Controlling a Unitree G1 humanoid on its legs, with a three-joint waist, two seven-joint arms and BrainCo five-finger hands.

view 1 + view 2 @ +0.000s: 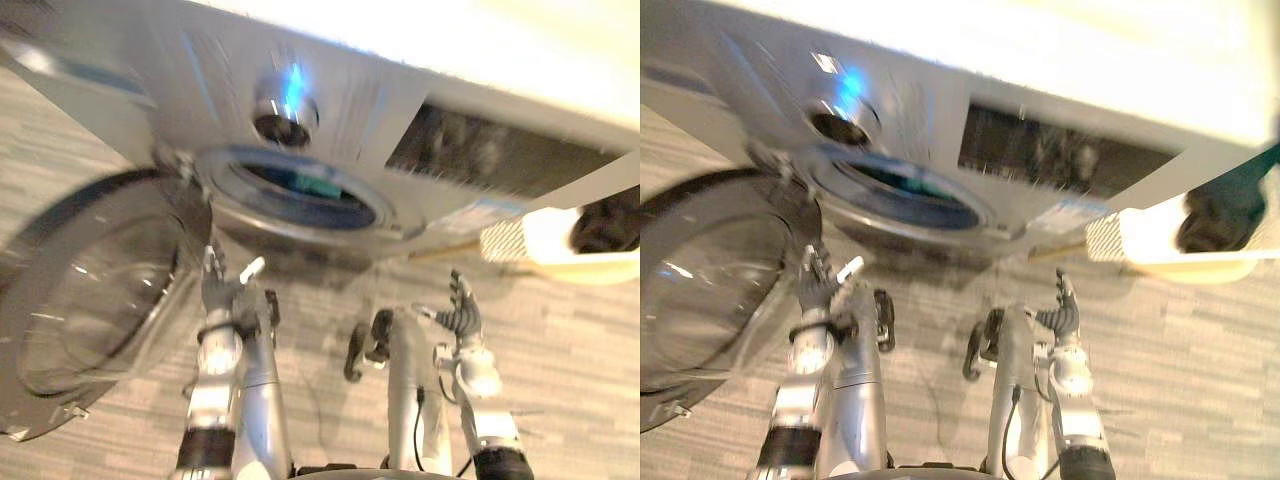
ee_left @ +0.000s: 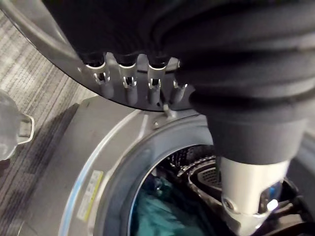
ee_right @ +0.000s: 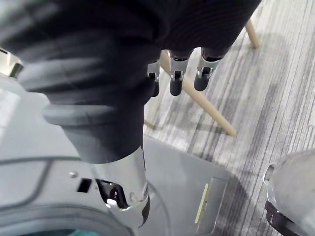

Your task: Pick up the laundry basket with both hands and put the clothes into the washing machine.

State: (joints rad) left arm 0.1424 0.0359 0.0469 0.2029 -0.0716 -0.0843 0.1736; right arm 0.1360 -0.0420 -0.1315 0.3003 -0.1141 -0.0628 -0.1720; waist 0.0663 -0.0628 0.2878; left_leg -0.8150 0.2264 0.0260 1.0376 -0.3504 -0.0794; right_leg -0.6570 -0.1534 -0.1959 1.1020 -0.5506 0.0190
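The washing machine point(image 1: 420, 110) stands before me with its round door point(image 1: 90, 300) swung wide to the left. Inside the drum point(image 1: 305, 190) lies teal cloth point(image 2: 160, 216). The cream laundry basket point(image 1: 505, 240) sits to the right of the machine, and dark clothes point(image 1: 605, 225) lie in it. My left hand point(image 1: 215, 290) is raised below the drum opening, fingers relaxed, holding nothing. My right hand point(image 1: 460, 312) is up at the same height, well left of the basket, also empty. Each wrist view shows straight fingers point(image 2: 128, 86) point(image 3: 177, 76) and a free thumb.
Light wooden legs point(image 3: 206, 108) stand on the grey plank floor point(image 1: 570, 350) beside the machine, under the basket's side. The open door takes up the space at my left. The machine's dark panel point(image 1: 490, 155) is above the drum at right.
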